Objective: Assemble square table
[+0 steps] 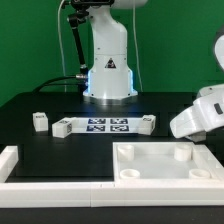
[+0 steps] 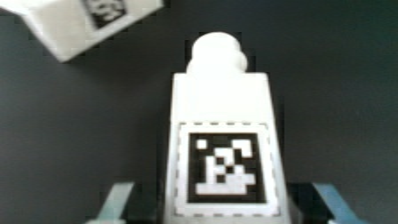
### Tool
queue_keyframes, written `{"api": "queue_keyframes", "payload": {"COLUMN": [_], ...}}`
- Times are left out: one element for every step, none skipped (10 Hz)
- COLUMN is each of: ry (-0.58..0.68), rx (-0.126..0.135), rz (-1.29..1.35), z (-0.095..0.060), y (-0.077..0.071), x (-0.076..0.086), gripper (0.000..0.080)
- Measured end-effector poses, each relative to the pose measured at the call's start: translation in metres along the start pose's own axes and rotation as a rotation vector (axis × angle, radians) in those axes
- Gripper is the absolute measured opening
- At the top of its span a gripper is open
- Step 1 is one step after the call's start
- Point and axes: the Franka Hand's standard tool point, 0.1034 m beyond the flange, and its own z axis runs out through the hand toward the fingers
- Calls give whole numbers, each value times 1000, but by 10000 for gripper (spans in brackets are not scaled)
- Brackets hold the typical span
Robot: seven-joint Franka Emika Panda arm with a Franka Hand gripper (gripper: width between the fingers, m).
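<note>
Black bench (image 1: 40,100) carrying the parts of a square table; every position is given from the table top (image 1: 155,162), a white square tray with a raised rim and round bosses inside, lying flat near the front on the exterior view's right. White arm base (image 1: 108,65): well beyond the table top, at the back of the bench. Border rail (image 1: 50,188): low and white, running from the table top toward the exterior view's left. Marker board (image 1: 105,125): flat, beyond the table top's far rim. End effector (image 1: 185,122) (image 2: 222,205): tilted, beyond the table top's far corner on the exterior view's right. Leg (image 2: 222,120): a white tagged bar lying between the grey fingers (image 2: 118,205), its round peg (image 2: 217,45) pointing away from them; the pads press it. Loose blocks: one (image 1: 146,123) just beyond the table top at the marker board's end, another (image 1: 40,121) well apart toward the exterior view's left. Tagged block (image 2: 80,25): seen by the wrist view, apart from the leg.
</note>
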Motion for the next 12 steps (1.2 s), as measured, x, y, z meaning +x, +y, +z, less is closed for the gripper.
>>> {"api": "queue_keyframes", "payload": {"ry": [27,37,28,60,140,224,326,425,517,610,685,782], "rx": [32,49,57,57,46,34,20,3,-8,-9,-18,-55], "rz": [9,30,40,49,53,60,64,33,20,8,-11,-11], "z": [-27,-46,-53,-56,-59,-61,-64,-74,-104,-128,-149,-164], "y": [16,30,37,41,43,45,46,52,76,100,121,132], "x": [-19,-37,-50,-52,-44,-43,-34,-21,-23,-26,-30,-40], "gripper": [290,291,291,291,291,291,291,291,291,291,291,291]}}
